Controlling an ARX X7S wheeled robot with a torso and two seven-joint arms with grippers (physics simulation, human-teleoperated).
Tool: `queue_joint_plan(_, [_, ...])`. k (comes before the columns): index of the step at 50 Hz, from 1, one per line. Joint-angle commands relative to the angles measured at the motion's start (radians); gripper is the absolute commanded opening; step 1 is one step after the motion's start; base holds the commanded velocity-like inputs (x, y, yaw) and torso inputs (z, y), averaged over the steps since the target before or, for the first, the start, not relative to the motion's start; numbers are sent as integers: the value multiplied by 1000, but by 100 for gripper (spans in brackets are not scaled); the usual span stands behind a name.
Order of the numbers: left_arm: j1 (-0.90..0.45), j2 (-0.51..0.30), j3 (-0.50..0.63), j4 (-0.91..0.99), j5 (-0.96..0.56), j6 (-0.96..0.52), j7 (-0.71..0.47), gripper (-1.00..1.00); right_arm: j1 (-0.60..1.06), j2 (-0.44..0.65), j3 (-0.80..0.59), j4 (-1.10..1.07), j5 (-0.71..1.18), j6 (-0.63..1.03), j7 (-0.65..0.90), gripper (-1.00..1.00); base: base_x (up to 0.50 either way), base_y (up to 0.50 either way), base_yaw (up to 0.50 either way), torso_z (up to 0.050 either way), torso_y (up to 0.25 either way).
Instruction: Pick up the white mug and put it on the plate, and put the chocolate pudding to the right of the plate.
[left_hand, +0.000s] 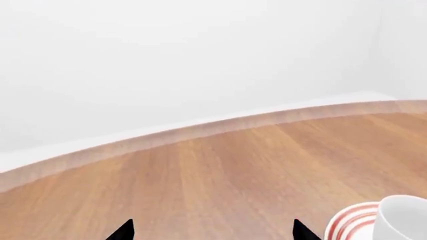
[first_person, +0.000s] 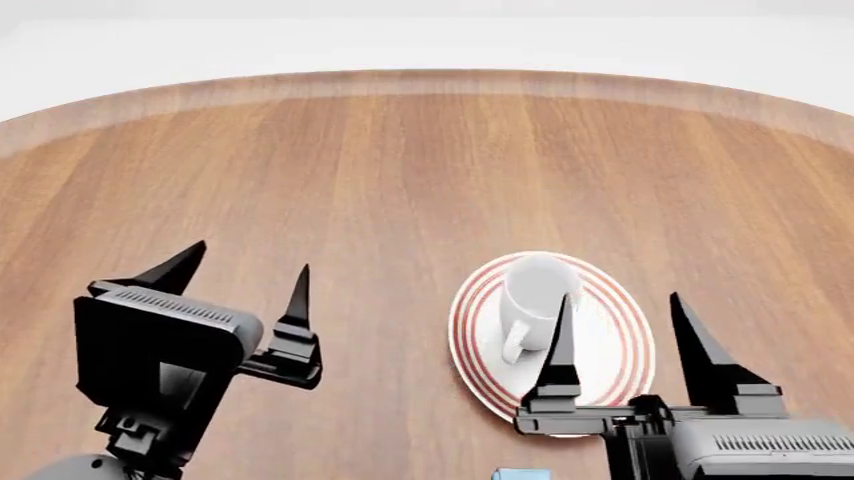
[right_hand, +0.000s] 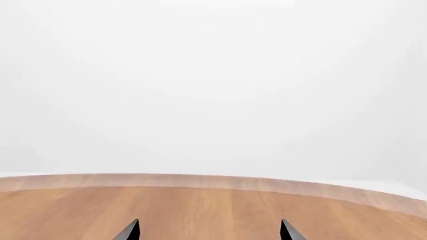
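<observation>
One white mug (first_person: 531, 300) on one plate (first_person: 617, 345) (upright); left gripper (first_person: 254, 280) and right gripper (first_person: 625, 330) spread wide, empty.

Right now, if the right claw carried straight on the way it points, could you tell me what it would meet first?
Probably nothing: ahead of the right claw lies only bare table, then its far edge. The white mug on the plate seems below its line, though depth is unclear.

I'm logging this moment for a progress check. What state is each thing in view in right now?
white mug: standing on the plate, upright, handle toward the robot, not gripped.
plate: flat on the table, carrying the mug.
chocolate pudding: only a light blue sliver shows at the head view's lower edge; placement unclear.
left gripper: open, empty.
right gripper: open, empty, raised beside the plate.
table: wooden, round-edged.
</observation>
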Motion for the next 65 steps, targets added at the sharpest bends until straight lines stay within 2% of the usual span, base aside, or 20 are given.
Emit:
queue_joint_plan(1, [16,15,-32,20,16,12,10,100,53,-42,-7,-30,25,202,-6,100,0,0,0,0,0])
queue_joint_plan(13, [30,20,-26,4,17,21,21,100,61,-79,1,-92,118,406,28,100,0,0,0,0,0])
queue_joint_plan(22, [35,25,-18,-4,21,22,28,100,42,-107,16,-100,193,461,39,100,0,0,0,0,0])
queue_joint_plan(31, [40,28,-13,-12,20,23,34,100,23,-136,80,-134,317,582,84,100,0,0,0,0,0])
queue_joint_plan(42, [51,26,-11,-16,15,28,39,100,-26,-136,87,-225,364,667,147,100,0,0,0,0,0])
queue_joint_plan(45, [55,26,-12,-18,13,31,40,100,-19,-113,47,-262,301,715,207,100,0,0,0,0,0])
queue_joint_plan(65, [62,31,-3,-26,19,33,47,100,-111,-116,51,-320,429,772,253,100,0,0,0,0,0])
